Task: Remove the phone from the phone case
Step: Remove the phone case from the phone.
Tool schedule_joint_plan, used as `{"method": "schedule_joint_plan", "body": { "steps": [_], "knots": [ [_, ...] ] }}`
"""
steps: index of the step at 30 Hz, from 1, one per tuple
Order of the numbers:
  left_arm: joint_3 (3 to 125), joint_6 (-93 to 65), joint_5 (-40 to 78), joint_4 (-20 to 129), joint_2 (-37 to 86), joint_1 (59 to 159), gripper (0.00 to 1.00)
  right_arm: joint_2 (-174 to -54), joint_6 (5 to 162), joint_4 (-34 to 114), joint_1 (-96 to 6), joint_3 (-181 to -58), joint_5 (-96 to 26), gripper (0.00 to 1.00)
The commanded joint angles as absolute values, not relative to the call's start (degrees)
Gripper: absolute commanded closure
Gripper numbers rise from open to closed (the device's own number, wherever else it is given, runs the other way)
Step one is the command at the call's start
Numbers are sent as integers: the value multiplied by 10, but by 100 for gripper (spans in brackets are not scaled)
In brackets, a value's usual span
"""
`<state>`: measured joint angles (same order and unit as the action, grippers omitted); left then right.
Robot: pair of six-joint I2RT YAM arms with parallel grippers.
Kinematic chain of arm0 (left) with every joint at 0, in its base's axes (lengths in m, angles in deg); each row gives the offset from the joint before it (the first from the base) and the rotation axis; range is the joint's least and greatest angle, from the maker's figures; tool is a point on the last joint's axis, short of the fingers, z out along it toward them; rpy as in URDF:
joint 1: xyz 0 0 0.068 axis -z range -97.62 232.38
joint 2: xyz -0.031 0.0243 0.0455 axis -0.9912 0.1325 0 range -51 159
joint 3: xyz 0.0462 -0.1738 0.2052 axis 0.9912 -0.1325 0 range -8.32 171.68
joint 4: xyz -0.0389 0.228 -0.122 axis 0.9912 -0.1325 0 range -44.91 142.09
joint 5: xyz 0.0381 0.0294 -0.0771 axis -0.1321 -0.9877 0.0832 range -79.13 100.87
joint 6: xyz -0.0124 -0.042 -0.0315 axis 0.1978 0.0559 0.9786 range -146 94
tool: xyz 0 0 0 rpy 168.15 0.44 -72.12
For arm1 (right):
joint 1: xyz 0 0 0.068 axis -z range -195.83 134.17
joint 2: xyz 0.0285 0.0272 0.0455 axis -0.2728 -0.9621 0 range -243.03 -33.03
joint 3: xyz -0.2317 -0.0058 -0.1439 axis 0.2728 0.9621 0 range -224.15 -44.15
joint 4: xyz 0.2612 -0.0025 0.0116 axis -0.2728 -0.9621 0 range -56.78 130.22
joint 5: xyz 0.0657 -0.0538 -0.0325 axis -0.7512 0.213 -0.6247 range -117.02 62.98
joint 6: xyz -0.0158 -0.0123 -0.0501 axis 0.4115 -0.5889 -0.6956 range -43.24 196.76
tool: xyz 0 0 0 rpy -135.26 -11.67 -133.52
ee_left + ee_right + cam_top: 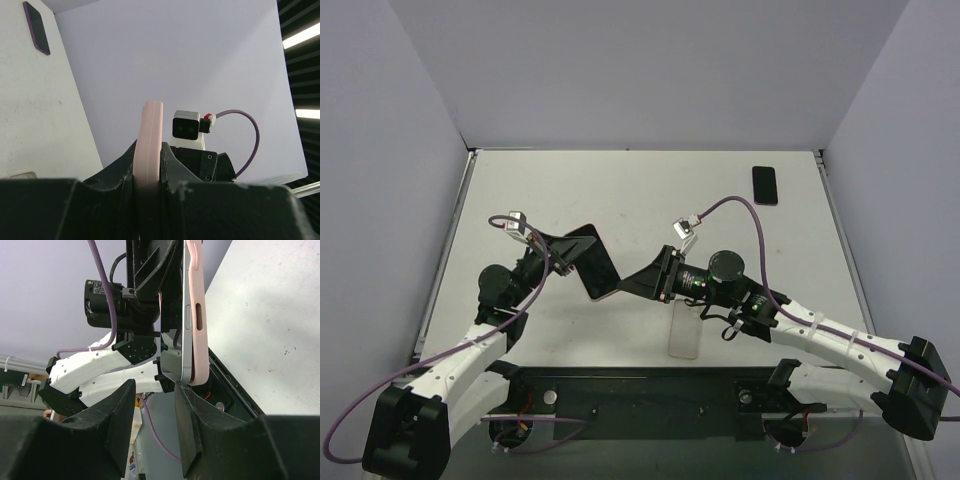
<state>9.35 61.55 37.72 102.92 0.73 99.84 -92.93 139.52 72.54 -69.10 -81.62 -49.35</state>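
Phone (186, 355), partly out of its pink phone case (198, 355), hangs edge-up in the air above the table (520, 190). On the case's left side my left gripper (149, 150) is clamped across its rim, with the pink edge squeezed between both fingers. At the case's lower right corner my right gripper (155, 390) waits with its jaws apart and nothing between them. The phone's silver edge lies just beside one finger, and I cannot tell whether they touch.

I see three risks. If my left clamp is pinching the phone through the soft shell, no pull from the right will free it. If my right jaws bite the pink lip along with the silver edge, a tug would drag the whole thing and could twist it out of my left fingers. If the phone pops loose before I have a firm hold, it drops to the table.

Below and right of the case a clear flat piece (683, 330) lies on the table. Far to the case's upper right sits a dark handset (765, 185), well apart.
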Motion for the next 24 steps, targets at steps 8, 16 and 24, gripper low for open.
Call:
{"method": "schedule_joint_plan", "body": {
  "steps": [8,16,24],
  "knots": [
    [95,658,365,1131,15,996,100,-919,1378,741,-687,-819,-488,67],
    [86,682,368,1163,28,996,100,-926,1382,749,-684,-819,-486,67],
    [78,690,371,1177,28,1004,100,-950,1394,780,-684,-829,-491,67]
  ]
}}
